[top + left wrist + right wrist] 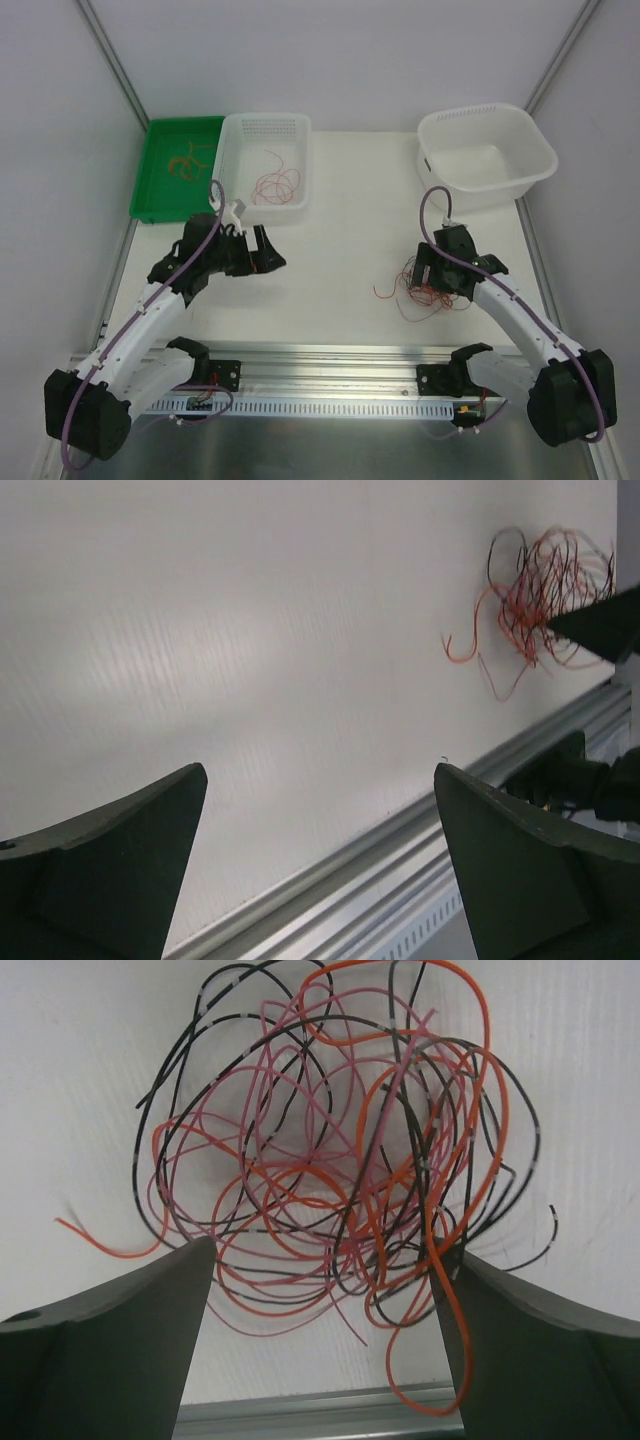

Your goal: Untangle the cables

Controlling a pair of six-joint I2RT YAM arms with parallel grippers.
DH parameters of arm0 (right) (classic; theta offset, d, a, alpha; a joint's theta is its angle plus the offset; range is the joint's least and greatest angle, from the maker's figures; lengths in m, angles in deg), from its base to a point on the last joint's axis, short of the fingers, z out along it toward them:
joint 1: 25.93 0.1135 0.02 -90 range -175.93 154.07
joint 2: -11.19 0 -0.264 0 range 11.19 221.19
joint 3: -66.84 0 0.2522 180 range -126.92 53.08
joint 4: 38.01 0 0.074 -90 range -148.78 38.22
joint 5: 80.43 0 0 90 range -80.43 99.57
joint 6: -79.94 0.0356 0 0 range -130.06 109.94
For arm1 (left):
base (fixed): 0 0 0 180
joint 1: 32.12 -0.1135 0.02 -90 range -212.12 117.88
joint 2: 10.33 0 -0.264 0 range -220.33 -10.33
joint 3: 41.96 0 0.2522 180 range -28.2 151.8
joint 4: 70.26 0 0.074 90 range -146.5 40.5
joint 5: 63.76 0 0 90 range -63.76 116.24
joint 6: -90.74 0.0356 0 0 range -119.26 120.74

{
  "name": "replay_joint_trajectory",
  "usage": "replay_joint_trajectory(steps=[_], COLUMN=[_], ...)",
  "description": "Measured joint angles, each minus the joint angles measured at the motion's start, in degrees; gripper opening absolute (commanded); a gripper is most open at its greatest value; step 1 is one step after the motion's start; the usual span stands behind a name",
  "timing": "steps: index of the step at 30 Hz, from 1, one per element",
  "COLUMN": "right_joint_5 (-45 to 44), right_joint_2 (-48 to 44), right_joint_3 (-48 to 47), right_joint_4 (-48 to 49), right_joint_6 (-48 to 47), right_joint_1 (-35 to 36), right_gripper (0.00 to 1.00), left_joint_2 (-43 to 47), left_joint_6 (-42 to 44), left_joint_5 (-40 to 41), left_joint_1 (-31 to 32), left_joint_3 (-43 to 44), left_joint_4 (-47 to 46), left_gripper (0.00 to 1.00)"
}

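White left arm [130, 330] and white right arm [520, 315] reach forward. The left black two-finger gripper [320, 775] and right black two-finger gripper [325, 1250] both have their jaws spread wide.

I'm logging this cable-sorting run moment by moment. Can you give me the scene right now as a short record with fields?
tangle: red, black and orange cables heaped on the table, by the right arm
right claw: open, one finger on each side of the tangle, not closed on it
left claw: open, holding nothing, above the table to the left of the tangle
green tray: far left, orange-tan cable inside
white basket: beside the tray, red cable inside
white tub: far right
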Motion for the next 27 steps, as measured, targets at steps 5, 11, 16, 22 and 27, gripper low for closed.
replay_joint_trajectory(steps=[5,11,16,22,27], right_joint_5=[1.5,4.0,7.9,14.3,15.8], right_joint_2=[7.4,12.1,12.5,13.9,18.4], right_joint_3=[1.5,1.7,-0.6,-7.6,-13.0], right_joint_4=[6.1,12.0,13.3,13.8,12.1], right_joint_6=[0.9,2.2,1.6,-3.7,-8.2], right_joint_1=[0.3,7.9,16.2,25.0,29.3], right_gripper=[0.5,0.01,0.01,0.1,0.53], left_joint_2=[4.6,4.7,1.2,-3.8,-6.8], left_joint_6=[-4.7,-8.5,-9.0,-9.2,-9.2], left_joint_5=[0.3,1.8,3.1,4.5,5.3], left_joint_1=[10.1,15.0,16.7,19.8,22.7], left_joint_3=[-9.5,-11.9,-10.3,-6.1,-4.0], left_joint_4=[0.9,-0.6,-2.2,-4.2,-5.8], left_gripper=[0.99,0.99,0.99,0.99,0.99])
